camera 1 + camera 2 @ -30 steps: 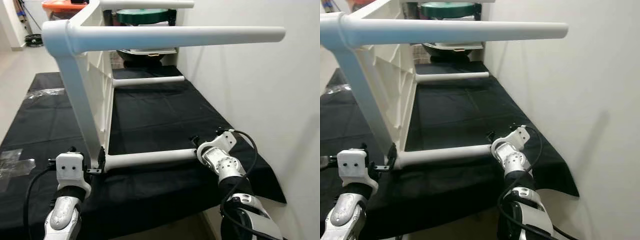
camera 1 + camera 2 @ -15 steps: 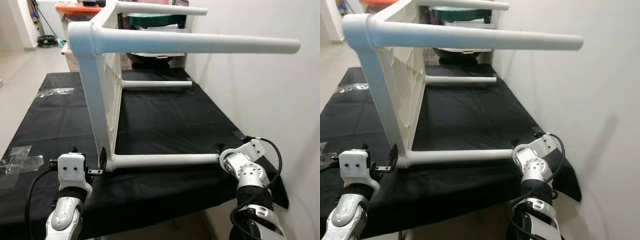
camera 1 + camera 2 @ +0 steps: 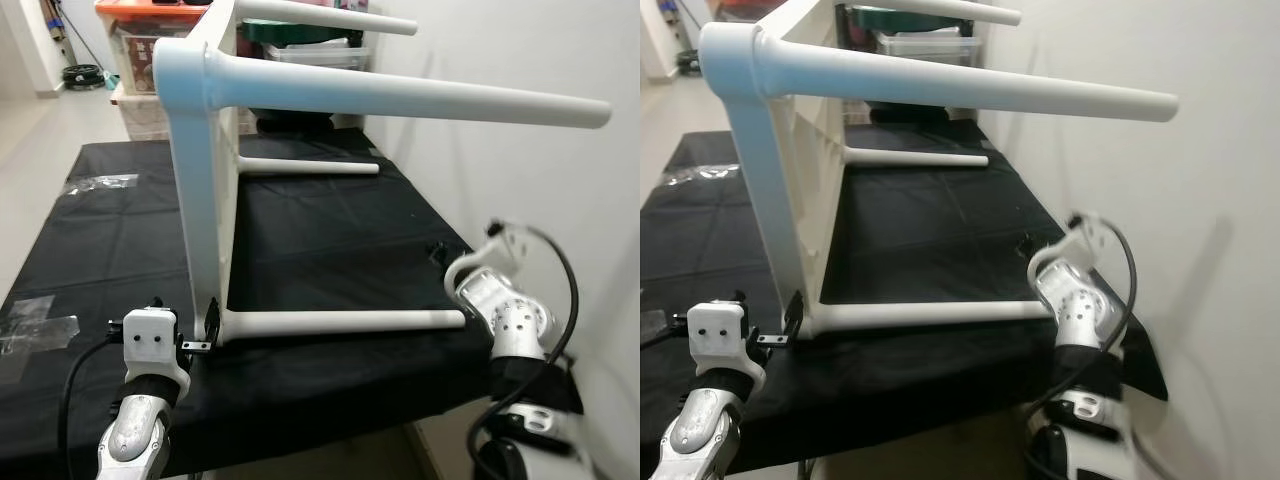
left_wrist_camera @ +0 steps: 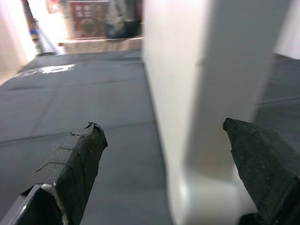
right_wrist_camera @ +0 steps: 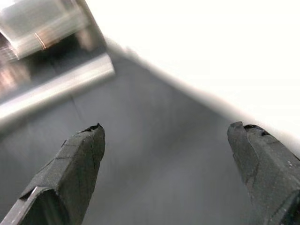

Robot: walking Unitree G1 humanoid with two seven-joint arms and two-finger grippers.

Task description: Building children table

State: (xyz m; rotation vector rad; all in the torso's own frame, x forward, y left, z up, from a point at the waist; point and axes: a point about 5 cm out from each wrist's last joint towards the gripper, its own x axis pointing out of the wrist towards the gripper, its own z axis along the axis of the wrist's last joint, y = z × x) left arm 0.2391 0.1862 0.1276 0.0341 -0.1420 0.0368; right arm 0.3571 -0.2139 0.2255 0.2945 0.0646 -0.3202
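A white children's table (image 3: 205, 200) lies on its side on a black cloth (image 3: 330, 240). Its round legs point to the right. The near lower leg (image 3: 340, 321) rests on the cloth, and the near upper leg (image 3: 400, 97) juts out high above it. My left gripper (image 3: 200, 330) is open at the table's lower near corner; the white corner (image 4: 197, 117) stands between its fingers (image 4: 75, 159). My right gripper (image 3: 440, 252) hangs open above the free end of the lower leg, with nothing between its fingertips (image 5: 79, 154).
A white wall (image 3: 520, 150) runs close along the right side of the cloth. Storage bins with an orange lid (image 3: 140, 30) and a clear box (image 3: 320, 50) stand behind the far end. Clear tape strips (image 3: 30, 320) lie on the cloth at left.
My right gripper has come off the end of the lower leg and risen up and to the right, blurred in motion. The head views have shifted. The left gripper stays at the corner.
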